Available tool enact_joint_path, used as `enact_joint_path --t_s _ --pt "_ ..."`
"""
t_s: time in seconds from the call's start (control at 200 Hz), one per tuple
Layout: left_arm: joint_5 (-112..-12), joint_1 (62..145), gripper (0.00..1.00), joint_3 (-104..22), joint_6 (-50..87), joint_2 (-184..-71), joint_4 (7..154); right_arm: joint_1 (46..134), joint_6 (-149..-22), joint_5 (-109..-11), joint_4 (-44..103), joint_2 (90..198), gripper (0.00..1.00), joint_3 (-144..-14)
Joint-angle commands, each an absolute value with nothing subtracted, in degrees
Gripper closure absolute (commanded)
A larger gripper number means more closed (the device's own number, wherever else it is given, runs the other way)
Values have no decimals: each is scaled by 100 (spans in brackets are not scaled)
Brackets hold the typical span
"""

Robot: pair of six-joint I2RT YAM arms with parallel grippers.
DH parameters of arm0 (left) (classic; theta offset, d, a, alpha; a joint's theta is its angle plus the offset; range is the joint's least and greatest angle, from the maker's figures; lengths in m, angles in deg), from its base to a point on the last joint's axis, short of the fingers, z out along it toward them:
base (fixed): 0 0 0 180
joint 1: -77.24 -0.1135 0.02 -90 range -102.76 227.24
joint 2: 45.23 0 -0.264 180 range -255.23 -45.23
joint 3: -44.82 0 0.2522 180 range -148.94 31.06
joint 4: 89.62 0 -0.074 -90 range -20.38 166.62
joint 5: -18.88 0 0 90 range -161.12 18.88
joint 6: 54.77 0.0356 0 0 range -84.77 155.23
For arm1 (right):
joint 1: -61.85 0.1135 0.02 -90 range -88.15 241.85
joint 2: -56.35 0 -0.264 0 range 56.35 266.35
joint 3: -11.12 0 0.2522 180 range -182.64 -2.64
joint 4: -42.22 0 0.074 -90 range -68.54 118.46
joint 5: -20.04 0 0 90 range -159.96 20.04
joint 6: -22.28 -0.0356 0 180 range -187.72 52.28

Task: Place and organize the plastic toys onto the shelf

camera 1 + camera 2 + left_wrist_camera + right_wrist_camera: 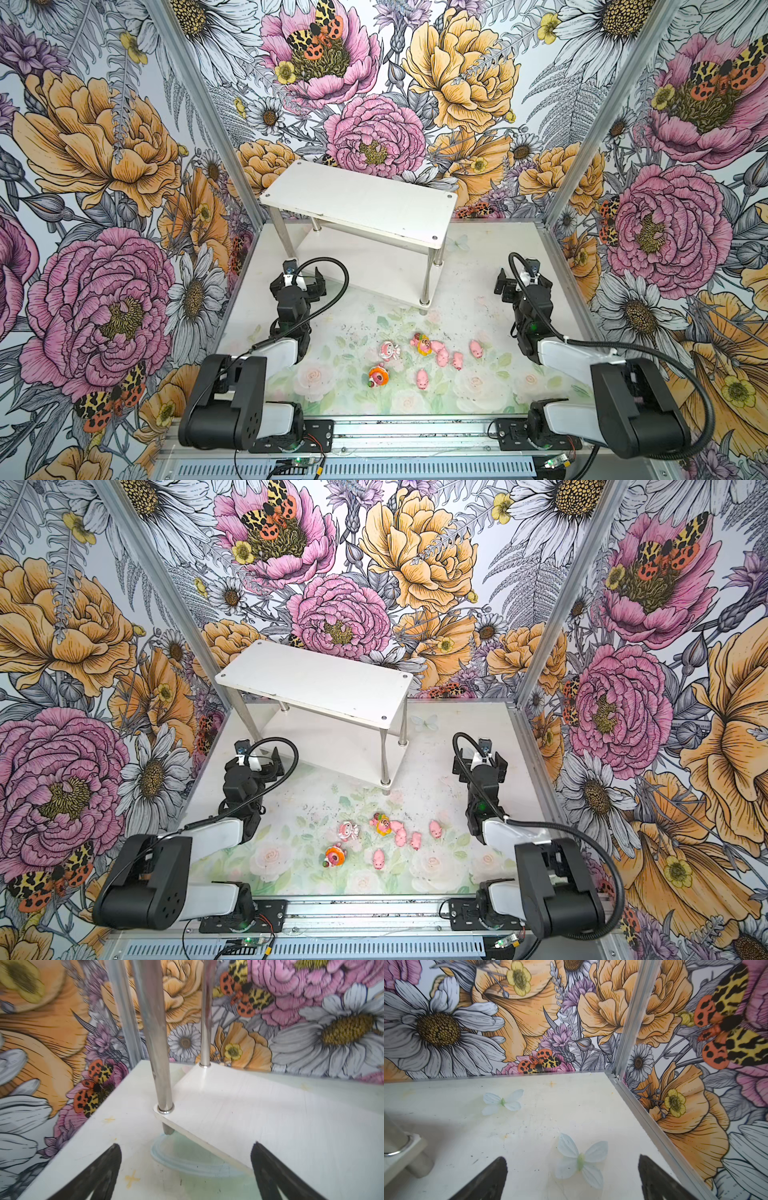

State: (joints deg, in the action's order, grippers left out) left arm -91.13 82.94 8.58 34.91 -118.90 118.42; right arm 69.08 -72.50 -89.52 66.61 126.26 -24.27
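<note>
The plastic toys lie loose on the mat near the front in both top views. They are a white-rimmed figure [389, 350], a yellow-rimmed one [423, 343], an orange-rimmed one [379, 375] and several plain pink pigs [442, 357] [401, 837]. The white two-tier shelf [361, 203] [316, 679] stands behind them with both tiers bare. My left gripper [298, 279] [186, 1147] is open and holds nothing, facing the shelf's lower tier [249, 1105] at its left front leg. My right gripper [523, 282] [572, 1158] is open and holds nothing, right of the shelf's corner [402, 1147].
Floral walls close in the back and both sides, with aluminium corner posts [582, 166] [633, 1022]. The mat carries printed roses [316, 376] and pale printed butterflies [580, 1159]. A metal rail [415, 432] with the arm bases runs along the front edge.
</note>
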Motion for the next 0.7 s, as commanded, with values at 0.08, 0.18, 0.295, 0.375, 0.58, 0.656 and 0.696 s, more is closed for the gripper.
enact_joint_path --t_s 0.08,0.18,0.295,0.375,0.58,0.656,0.696 --pt "-11609 8382 1 378 1038 -10849 9569 7366 -8106 -10200 4400 11109 0 -2592" --pt "-11120 8077 1 162 410 -10379 8521 7440 -8255 -9432 3248 10570 0 -2727" --pt "-10631 7774 1 -177 25 -10236 7678 7732 -8568 -8729 2642 10399 0 -2803" --pt "-9915 7607 1 -222 116 -10169 7688 8291 -8600 -8544 2877 10459 0 -2765" --pt "-8612 7519 10 135 333 -9823 8480 9791 -8180 -8516 3813 11565 7 -3310" --pt "-8668 7522 8 56 324 -9750 8248 10049 -8003 -8392 4226 12011 8 -3565" --pt "-8726 7521 6 1 319 -9712 8089 10127 -7935 -8365 4422 12224 8 -3699"
